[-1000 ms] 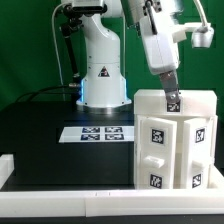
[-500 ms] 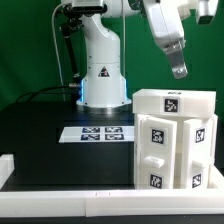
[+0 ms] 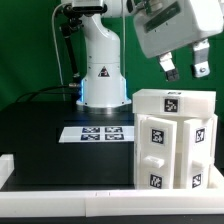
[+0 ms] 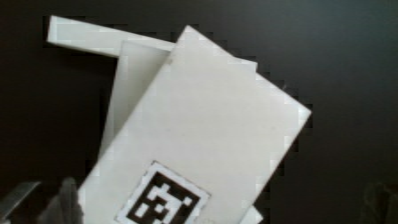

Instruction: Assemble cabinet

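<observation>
Tool (image 3: 184,67) above cabinet (image 3: 174,140)

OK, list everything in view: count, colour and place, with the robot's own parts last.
cabinet: one, white with black-and-white square tags on its top and front panels, standing on the table at the exterior view's right; the wrist view sees its tagged top from above.
marker board: one, white with black tags, flat on the table in front of the arm's base.
table: one, black top with a white rail along the near edge.
backdrop: green, behind the scene.
robot base: one, white, behind the marker board.
gripper: one, white body with silver fingers, open and empty, above the cabinet.
</observation>
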`<action>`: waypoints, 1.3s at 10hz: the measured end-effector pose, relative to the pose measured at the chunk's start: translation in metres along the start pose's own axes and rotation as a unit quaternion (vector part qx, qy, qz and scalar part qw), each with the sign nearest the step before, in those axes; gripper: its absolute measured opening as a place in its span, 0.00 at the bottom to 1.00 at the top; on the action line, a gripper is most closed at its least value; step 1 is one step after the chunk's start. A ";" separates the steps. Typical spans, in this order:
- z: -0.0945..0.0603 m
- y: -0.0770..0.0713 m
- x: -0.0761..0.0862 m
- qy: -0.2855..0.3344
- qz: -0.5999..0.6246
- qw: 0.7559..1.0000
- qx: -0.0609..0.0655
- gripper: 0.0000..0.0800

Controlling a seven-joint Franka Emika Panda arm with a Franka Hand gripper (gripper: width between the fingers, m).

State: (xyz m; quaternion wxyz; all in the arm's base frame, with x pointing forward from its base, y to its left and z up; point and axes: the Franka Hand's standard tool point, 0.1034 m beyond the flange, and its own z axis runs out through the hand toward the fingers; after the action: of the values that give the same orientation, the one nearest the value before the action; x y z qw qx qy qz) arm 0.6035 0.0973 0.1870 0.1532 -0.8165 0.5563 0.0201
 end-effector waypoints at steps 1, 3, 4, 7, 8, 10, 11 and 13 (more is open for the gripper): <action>0.001 0.001 -0.003 -0.001 -0.075 0.997 -0.018 1.00; 0.000 0.000 -0.003 -0.005 -0.144 0.989 -0.025 1.00; 0.000 0.000 -0.003 -0.005 -0.177 0.984 -0.024 1.00; 0.000 0.001 -0.002 0.000 -0.315 0.948 -0.033 1.00; 0.000 0.001 0.000 0.017 -0.417 0.907 -0.051 1.00; 0.000 -0.002 0.002 0.022 -0.540 0.839 -0.058 1.00; 0.000 -0.003 0.002 0.021 -0.598 0.799 -0.067 1.00; 0.001 -0.003 0.003 0.017 -0.662 0.746 -0.075 1.00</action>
State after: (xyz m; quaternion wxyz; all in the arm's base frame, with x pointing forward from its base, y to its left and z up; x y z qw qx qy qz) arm 0.6079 0.0961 0.1861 0.0570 -0.9889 -0.1243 -0.0580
